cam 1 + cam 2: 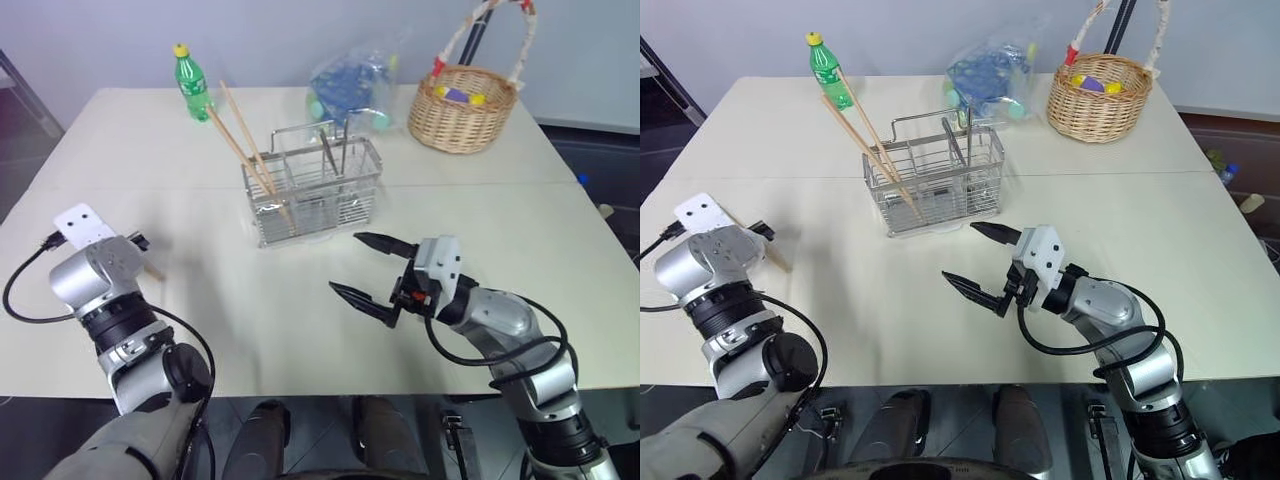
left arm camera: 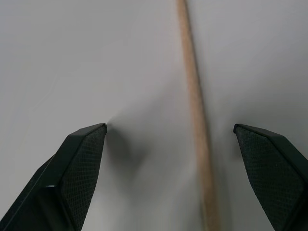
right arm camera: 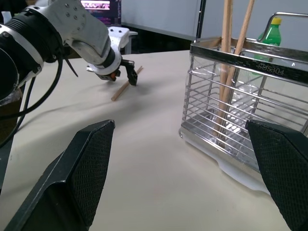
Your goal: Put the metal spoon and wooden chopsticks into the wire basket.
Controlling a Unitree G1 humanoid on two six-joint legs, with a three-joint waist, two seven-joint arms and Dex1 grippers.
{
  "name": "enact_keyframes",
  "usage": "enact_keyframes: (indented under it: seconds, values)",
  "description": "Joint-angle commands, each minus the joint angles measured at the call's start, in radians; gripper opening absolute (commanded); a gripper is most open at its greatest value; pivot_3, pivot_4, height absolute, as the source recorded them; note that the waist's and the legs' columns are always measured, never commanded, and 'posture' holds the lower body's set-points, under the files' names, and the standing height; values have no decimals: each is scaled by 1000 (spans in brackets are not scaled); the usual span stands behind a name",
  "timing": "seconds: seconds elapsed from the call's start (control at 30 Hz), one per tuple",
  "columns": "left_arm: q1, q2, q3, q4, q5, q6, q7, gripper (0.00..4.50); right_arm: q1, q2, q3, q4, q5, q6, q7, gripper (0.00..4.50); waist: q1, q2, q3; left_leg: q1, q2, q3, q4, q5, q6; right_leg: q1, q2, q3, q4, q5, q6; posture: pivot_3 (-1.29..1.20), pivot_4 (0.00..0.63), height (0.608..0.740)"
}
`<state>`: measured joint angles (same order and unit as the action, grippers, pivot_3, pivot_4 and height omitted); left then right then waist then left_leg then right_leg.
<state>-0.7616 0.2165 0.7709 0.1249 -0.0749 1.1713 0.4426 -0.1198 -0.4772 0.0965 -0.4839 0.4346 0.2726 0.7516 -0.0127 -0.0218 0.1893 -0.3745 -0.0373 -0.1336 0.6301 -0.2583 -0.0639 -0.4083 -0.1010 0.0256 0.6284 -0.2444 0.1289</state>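
With the left pincer (image 2: 168,159) spread wide and straddling the loose chopstick (image 2: 195,115) on the table (image 1: 300,330), nearer its right finger, centre it, lower until both tips touch, then close squarely before carrying it to the wire basket (image 1: 315,190) ahead.

R pincer (image 3: 192,163) wide open, both fingers (image 3: 77,178) well above table (image 3: 144,159). Wire basket (image 3: 240,120) just ahead, twd one finger, w/ two chopsticks (image 3: 226,72) standing inside. Green bottle (image 3: 272,33) behind it. Farther off, L pincer (image 3: 126,72) astride a loose chopstick (image 3: 126,84) lying flat.
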Motion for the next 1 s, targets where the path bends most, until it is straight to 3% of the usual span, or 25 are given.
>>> enact_keyframes:
  seconds: [0.03,0.3,0.6,0.87,1.0]
  values:
    - [-31,20,16,44,-9,-36,20,4453,3,5,-1,-47,5,-6,-9,4500,0,0,0,0,0,0,0,0,0,0,0,0,0,0,0,0,150,740]
    - [-86,52,44,152,-41,-87,44,4453,9,5,-4,-48,1,-10,-21,4500,-2,0,0,0,0,0,0,0,0,0,0,0,0,0,0,0,150,740]
    - [-44,50,52,96,-50,-40,52,132,11,4,-13,-48,5,-7,-35,4500,-2,0,0,0,0,0,0,0,0,0,0,0,0,0,0,0,150,740]
    - [-27,62,34,77,-61,-23,35,52,-5,1,-11,-38,12,1,-33,4500,-4,0,0,0,0,0,0,0,0,0,0,0,0,0,0,0,150,740]
    - [-31,122,-61,47,-84,-69,-80,52,-4,-7,-23,-43,23,9,-29,4500,-3,0,0,0,0,0,0,0,0,0,0,0,0,0,0,0,150,740]
